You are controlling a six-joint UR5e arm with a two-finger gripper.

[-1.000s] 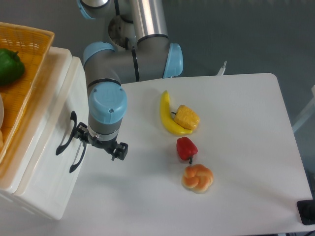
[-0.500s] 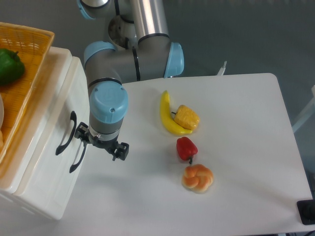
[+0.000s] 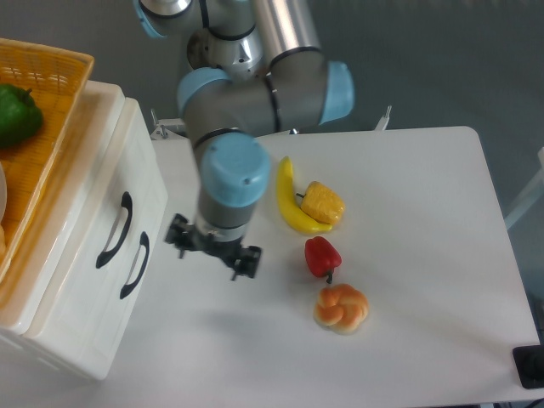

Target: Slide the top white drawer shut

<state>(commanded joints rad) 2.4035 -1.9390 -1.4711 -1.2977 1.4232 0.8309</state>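
White top drawer (image 3: 100,223) lies left of the gripper (image 3: 212,249), apart, looking flush with the cabinet; fingers wide open.

**Much of the Scene Lies Out of Sight**

The gripper (image 3: 213,249) hangs beneath the arm's blue-capped wrist (image 3: 232,174), but its fingers show on either side, spread wide open. The orange wicker basket (image 3: 59,72) runs off the left edge, as does the green pepper (image 3: 17,115) inside it. The white cabinet (image 3: 64,331) is cropped at the left edge. Only the front of the top white drawer (image 3: 102,200) shows. A dark object (image 3: 530,367) is clipped at the lower right corner and cannot be identified.
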